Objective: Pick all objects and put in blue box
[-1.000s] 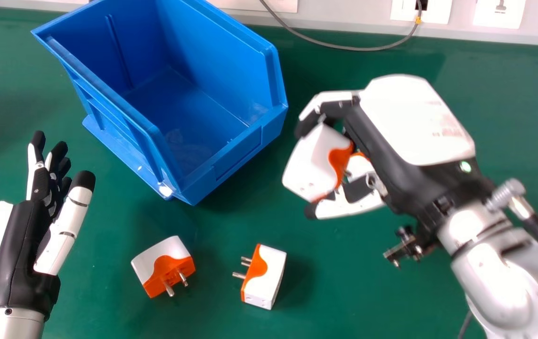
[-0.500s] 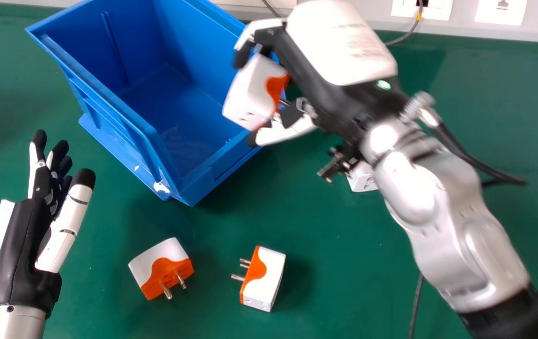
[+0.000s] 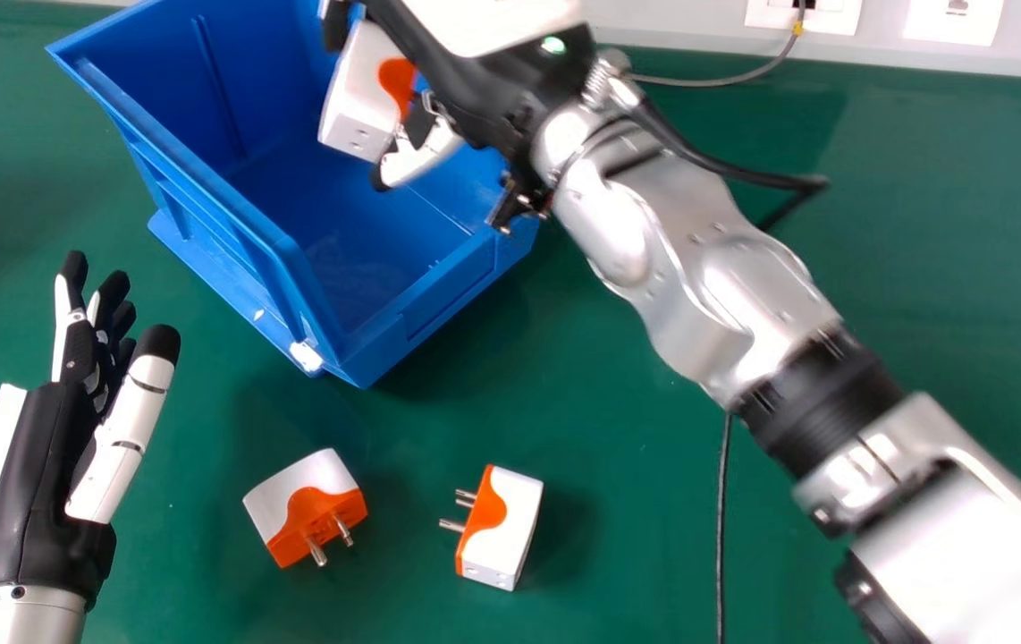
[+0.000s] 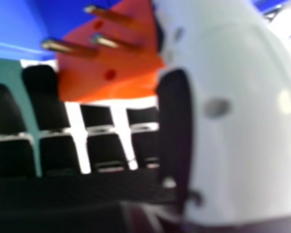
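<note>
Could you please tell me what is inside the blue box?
The blue box shows bare floor; anything behind the right robot hand and the plug adapter it grips is hidden.

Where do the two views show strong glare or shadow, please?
Head view: bright glare on the silver right forearm; dark, soft shadows on the green table beside the adapter with pins pointing left and along the front of the blue box. Right hand view: a pale highlight on the thumb, shine on the held adapter's metal pins.
</note>
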`<move>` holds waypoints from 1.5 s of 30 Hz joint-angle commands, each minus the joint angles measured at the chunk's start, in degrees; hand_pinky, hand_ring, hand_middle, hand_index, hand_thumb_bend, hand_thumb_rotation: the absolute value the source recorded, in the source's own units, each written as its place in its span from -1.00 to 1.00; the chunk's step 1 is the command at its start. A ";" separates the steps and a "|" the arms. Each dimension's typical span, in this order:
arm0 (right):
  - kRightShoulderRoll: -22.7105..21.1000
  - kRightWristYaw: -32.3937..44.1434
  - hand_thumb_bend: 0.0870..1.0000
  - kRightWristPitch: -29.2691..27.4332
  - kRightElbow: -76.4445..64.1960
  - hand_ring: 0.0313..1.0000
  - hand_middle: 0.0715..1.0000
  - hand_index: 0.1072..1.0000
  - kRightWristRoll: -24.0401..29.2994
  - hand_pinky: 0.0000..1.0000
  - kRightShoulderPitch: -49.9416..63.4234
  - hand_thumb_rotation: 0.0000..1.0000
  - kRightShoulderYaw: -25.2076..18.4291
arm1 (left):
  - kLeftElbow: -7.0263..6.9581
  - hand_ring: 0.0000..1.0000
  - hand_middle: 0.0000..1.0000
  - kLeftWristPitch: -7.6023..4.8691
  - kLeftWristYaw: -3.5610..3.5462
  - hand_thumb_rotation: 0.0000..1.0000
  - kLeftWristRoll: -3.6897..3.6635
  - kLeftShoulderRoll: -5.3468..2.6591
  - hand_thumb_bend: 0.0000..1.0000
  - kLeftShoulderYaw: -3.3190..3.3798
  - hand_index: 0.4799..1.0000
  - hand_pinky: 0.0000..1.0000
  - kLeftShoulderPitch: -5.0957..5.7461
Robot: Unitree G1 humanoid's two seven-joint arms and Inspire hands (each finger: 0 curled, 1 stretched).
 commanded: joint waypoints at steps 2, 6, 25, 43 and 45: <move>2.84 -3.64 -0.11 -0.89 7.25 -0.19 -0.06 -0.16 0.06 -0.32 -6.77 -1.00 1.49 | -1.80 1.00 1.00 -0.93 0.35 0.50 0.46 0.02 -0.06 -0.02 1.00 1.00 0.42; 5.02 -6.40 -0.11 -2.82 14.92 -0.19 -0.05 -0.16 1.17 -0.33 -10.53 -1.00 2.45 | -1.97 1.00 1.00 -0.74 0.38 0.50 0.26 -0.18 -0.06 -0.11 1.00 1.00 0.51; 7.90 -5.91 -0.10 -1.30 26.65 -0.16 -0.06 -0.12 1.07 -0.31 -15.40 -1.00 6.75 | -4.34 1.00 1.00 0.38 1.92 0.51 0.75 -1.01 -0.05 -1.13 1.00 1.00 1.13; 7.17 -4.48 -0.09 0.12 26.03 -0.09 -0.07 -0.23 2.46 -0.26 -12.91 -1.00 7.30 | -4.21 1.00 1.00 0.58 2.02 0.51 0.76 -1.67 -0.01 -1.34 1.00 1.00 0.47; 7.20 -3.83 -0.09 0.51 26.05 -0.08 -0.07 -0.24 2.51 -0.26 -12.89 -1.00 7.49 | -4.42 1.00 1.00 0.69 2.07 0.51 0.80 -1.72 0.00 -1.36 1.00 1.00 0.50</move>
